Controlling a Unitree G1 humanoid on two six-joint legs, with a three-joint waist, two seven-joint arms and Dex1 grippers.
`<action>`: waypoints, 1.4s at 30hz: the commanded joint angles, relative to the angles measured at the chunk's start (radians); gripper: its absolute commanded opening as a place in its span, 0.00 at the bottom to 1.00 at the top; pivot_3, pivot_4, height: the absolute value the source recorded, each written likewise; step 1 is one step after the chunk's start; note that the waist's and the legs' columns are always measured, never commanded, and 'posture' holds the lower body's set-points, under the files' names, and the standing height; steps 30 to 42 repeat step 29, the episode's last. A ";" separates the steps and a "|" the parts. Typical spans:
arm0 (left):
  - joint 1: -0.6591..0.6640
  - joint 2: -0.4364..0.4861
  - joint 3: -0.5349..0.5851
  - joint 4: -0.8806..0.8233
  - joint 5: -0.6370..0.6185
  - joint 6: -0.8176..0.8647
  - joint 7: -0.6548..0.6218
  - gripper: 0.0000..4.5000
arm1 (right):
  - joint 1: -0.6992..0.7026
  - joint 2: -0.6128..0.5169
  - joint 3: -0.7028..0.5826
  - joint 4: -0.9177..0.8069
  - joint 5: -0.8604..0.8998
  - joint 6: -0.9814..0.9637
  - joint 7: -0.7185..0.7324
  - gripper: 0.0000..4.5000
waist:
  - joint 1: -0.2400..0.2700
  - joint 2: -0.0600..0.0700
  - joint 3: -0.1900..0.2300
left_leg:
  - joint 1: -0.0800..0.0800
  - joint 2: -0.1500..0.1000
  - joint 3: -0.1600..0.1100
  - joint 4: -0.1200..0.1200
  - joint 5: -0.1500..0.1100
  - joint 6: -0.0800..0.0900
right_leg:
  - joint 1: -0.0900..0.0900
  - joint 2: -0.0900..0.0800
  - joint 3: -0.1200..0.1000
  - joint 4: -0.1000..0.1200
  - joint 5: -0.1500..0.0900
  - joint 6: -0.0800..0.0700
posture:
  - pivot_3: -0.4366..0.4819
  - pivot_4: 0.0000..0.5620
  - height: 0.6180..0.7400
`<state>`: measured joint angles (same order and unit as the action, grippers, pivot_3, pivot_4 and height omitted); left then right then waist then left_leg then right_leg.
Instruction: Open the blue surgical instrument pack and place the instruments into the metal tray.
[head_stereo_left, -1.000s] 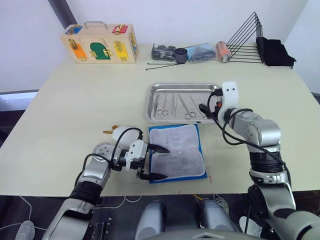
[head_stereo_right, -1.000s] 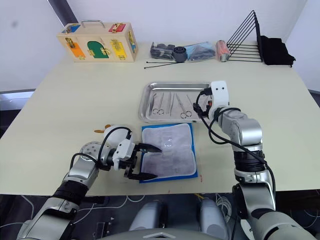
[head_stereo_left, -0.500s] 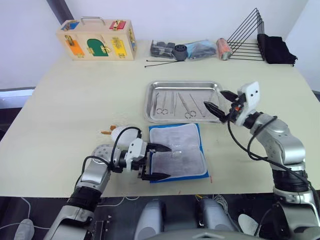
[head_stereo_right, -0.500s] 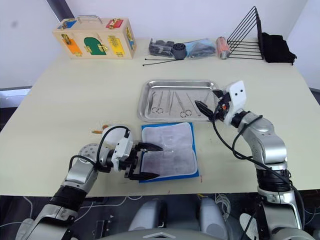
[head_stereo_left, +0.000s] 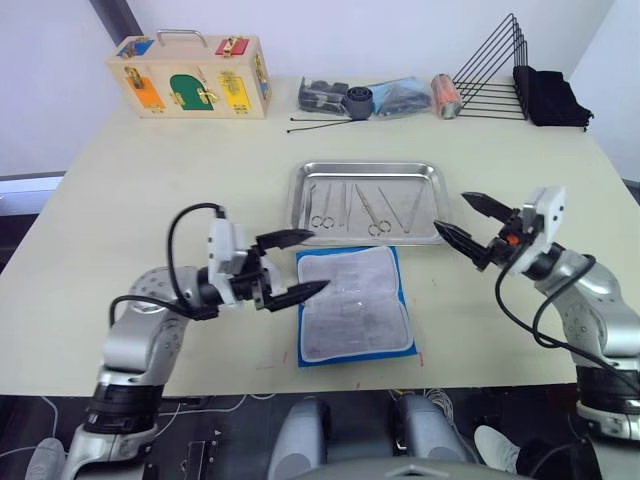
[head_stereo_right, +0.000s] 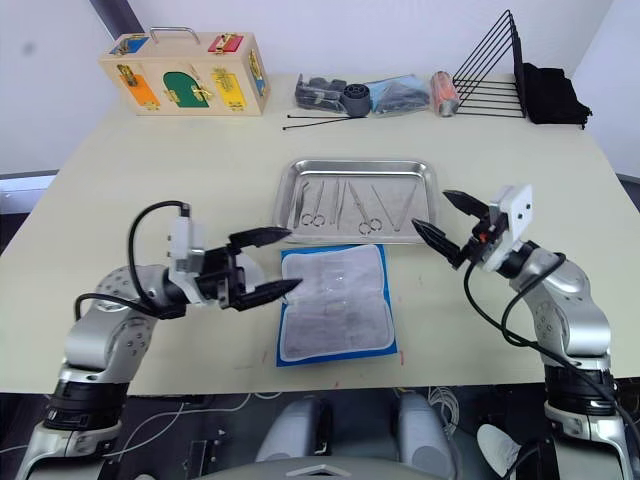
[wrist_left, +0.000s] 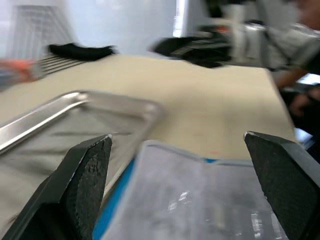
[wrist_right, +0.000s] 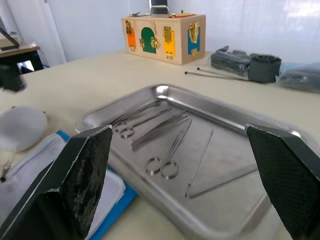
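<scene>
Left gripper (wrist_left: 180, 165) jaws wide apart, empty, above blue surgical instrument pack (wrist_left: 200, 200), clear side up. Metal tray (wrist_left: 75, 120) just beside pack on tabletop (wrist_left: 210, 100). Wire rack (wrist_left: 35, 35) beyond.

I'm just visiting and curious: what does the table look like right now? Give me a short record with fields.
pack: blue surgical instrument pack lies opened flat, clear side up, just in front of the tray
tray: metal tray holds the instruments
left gripper: open, raised at the pack's left edge, holding nothing
right gripper: open, beside the tray's right end, holding nothing
far edge: wooden latch box, black wire rack
</scene>
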<state>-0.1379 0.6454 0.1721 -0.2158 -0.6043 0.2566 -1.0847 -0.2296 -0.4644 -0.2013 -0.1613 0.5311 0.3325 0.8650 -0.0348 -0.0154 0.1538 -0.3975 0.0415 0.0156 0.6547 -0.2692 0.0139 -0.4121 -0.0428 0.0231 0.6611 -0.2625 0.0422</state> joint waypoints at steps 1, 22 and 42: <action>0.074 0.028 0.119 -0.055 -0.054 0.033 0.044 1.00 | 0.033 -0.023 -0.056 -0.031 0.061 -0.025 0.038 0.98 | 0.000 0.000 0.000 | 0.000 0.000 0.000 0.000 0.000 0.000 | 0.000 0.000 0.000 0.000 0.000 0.000 | 0.48 0.27 1.00; 0.533 0.022 0.321 0.117 0.119 -0.093 0.108 1.00 | 0.482 -0.165 -0.261 0.083 0.054 -0.224 0.245 0.98 | 0.022 -0.003 0.001 | 0.003 -0.001 0.005 0.000 0.000 0.000 | 0.003 -0.002 0.000 0.000 0.000 0.000 | 0.48 0.27 1.00; 0.504 0.035 0.303 0.157 0.174 -0.144 0.128 1.00 | 0.580 -0.141 -0.280 0.130 0.012 -0.342 0.252 0.98 | 0.024 -0.004 0.000 | 0.004 -0.001 0.005 0.000 0.000 0.000 | 0.003 -0.001 -0.001 0.000 0.000 0.000 | 0.48 0.27 1.00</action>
